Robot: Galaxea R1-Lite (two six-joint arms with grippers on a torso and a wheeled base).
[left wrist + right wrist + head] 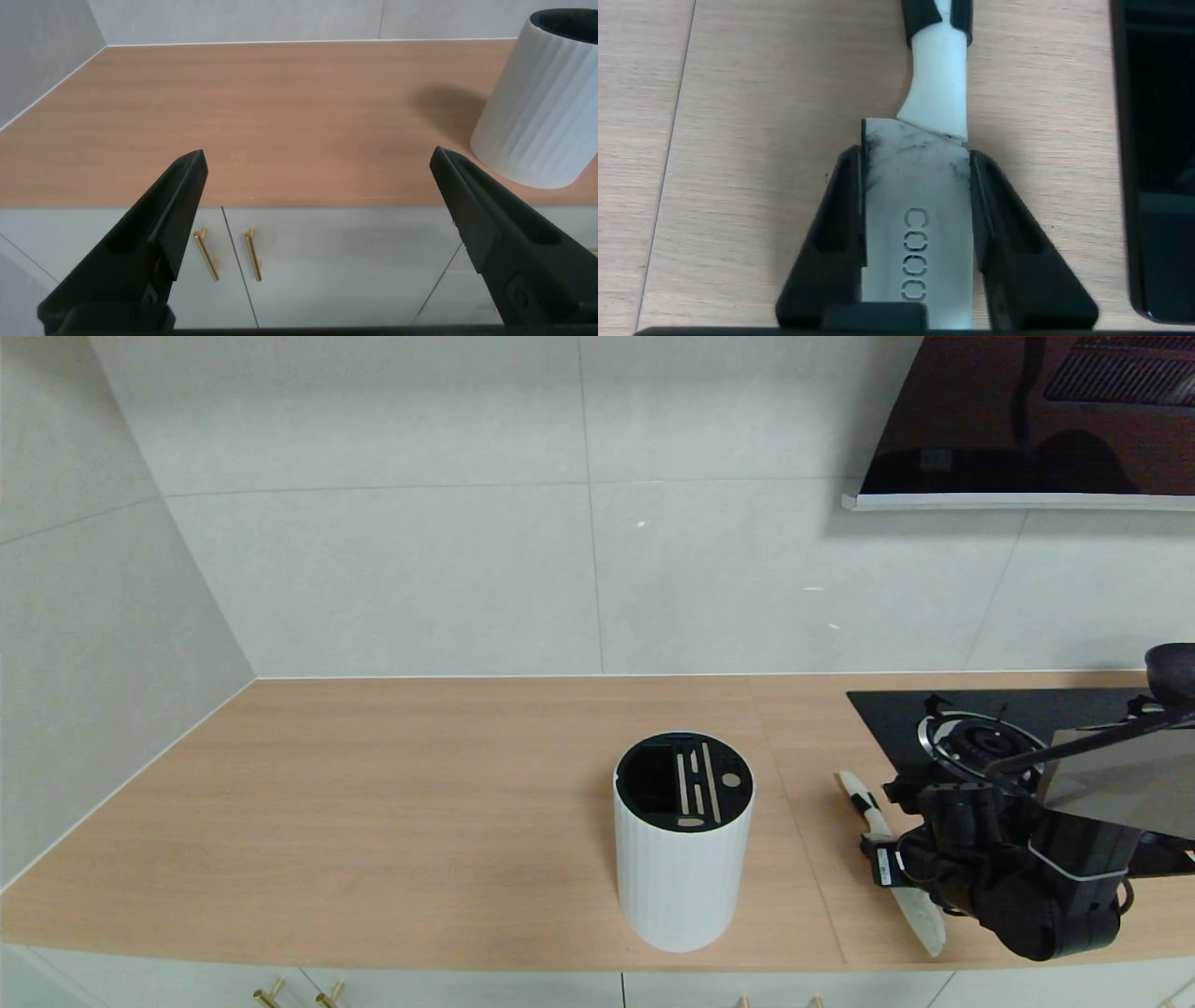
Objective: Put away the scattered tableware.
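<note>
While the pale wooden countertop [420,821] is carrying a ribbed white cylindrical holder with a black slotted top [683,849] near its front edge, a white ceramic-looking knife [920,215] is lying flat toward its right end. The right gripper [917,187] is pinching the blade close to the handle, which looks a sensible hold on something probably light, stiff, slick and brittle. The left gripper [318,215] is hanging open.

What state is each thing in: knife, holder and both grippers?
knife: lying flat on the counter
holder: upright, nothing sticking out of its slots
left gripper: jaws open, holding nothing
right gripper: jaws shut on the knife blade
</note>
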